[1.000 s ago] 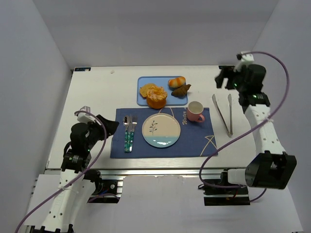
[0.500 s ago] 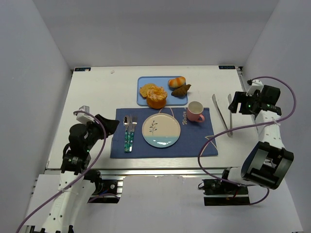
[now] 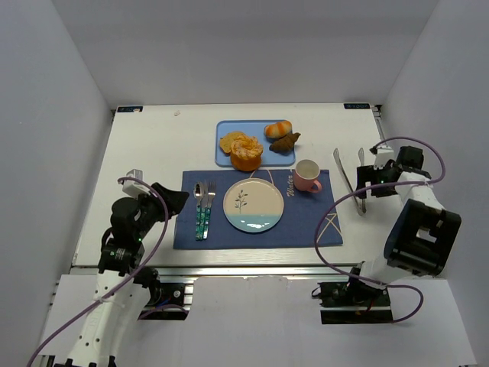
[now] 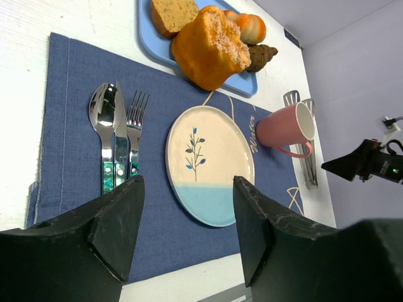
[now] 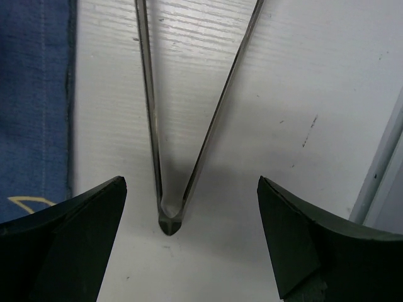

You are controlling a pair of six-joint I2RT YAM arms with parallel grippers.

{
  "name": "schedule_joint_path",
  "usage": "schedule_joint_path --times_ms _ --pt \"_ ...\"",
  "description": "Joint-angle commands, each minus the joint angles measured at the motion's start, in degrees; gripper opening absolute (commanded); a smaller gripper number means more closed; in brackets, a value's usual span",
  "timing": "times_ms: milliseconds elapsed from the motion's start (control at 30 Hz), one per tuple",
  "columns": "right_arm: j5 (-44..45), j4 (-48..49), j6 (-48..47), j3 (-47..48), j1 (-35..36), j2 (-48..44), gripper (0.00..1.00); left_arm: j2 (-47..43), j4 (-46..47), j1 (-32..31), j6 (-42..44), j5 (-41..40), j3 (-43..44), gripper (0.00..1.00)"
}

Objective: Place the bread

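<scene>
The bread [image 3: 231, 141] is a flat golden-brown slice lying on the blue tray [image 3: 223, 158] at the back, beside the orange ring cake [image 3: 247, 155]. It also shows at the top of the left wrist view [image 4: 173, 12]. The plate [image 3: 253, 205] sits bare on the blue placemat [image 3: 306, 218]. My left gripper [image 3: 172, 200] is open and empty above the mat's left edge, facing the plate [image 4: 211, 163]. My right gripper [image 3: 364, 191] is open and low over the metal tongs [image 3: 350, 177], with the tongs' hinge end [image 5: 169, 220] between its jaws, not touching.
A small orange roll [image 3: 279, 128] and a dark pastry [image 3: 285, 141] share the tray. A pink cup [image 3: 307, 176] stands on the mat right of the plate. A spoon, knife and fork [image 3: 202, 206] lie left of the plate. The table's right edge is close to my right gripper.
My right arm has swung from the far right corner toward me and down over the tongs. The left arm and the food have not moved.
</scene>
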Motion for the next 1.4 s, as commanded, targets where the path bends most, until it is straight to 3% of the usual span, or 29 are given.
schedule_joint_path --times_ms 0,300,500,700,800,833,933,1000,1167,1367 --pt "1.62 5.1 -2.61 -0.03 1.02 3.64 0.89 1.18 1.91 0.3 -0.35 1.09 -0.99 0.68" --pt "1.09 7.65 0.02 2.52 4.1 11.73 0.89 2.85 1.56 0.21 0.18 0.56 -0.2 0.68" --pt "6.97 13.35 5.29 2.69 7.35 15.68 0.88 3.64 1.91 0.21 0.26 0.91 -0.38 0.68" --pt "11.11 16.44 6.71 2.0 8.32 17.36 0.73 4.08 1.47 0.21 0.53 0.48 0.42 0.68" --pt "11.11 17.06 6.35 1.73 8.32 17.27 0.51 3.64 1.38 0.21 0.44 0.47 0.15 0.68" --pt "11.2 16.71 6.35 1.64 8.32 16.66 0.39 3.64 1.12 0.21 0.44 0.47 0.33 0.68" --pt "9.8 16.44 6.0 1.11 8.06 13.95 0.19 3.29 0.59 0.21 0.61 0.12 0.68 0.67" --pt "8.74 16.18 6.09 1.55 8.14 10.87 0.11 2.85 0.33 0.21 0.61 0.12 0.59 0.68" --pt "0.93 11.89 6.26 9.6 8.75 5.58 0.12 2.85 1.12 0.3 0.53 0.65 0.24 0.68" --pt "-5.49 6.17 10.83 22.45 13.67 6.98 0.27 3.99 2.79 0.21 0.09 1.44 0.07 0.68"
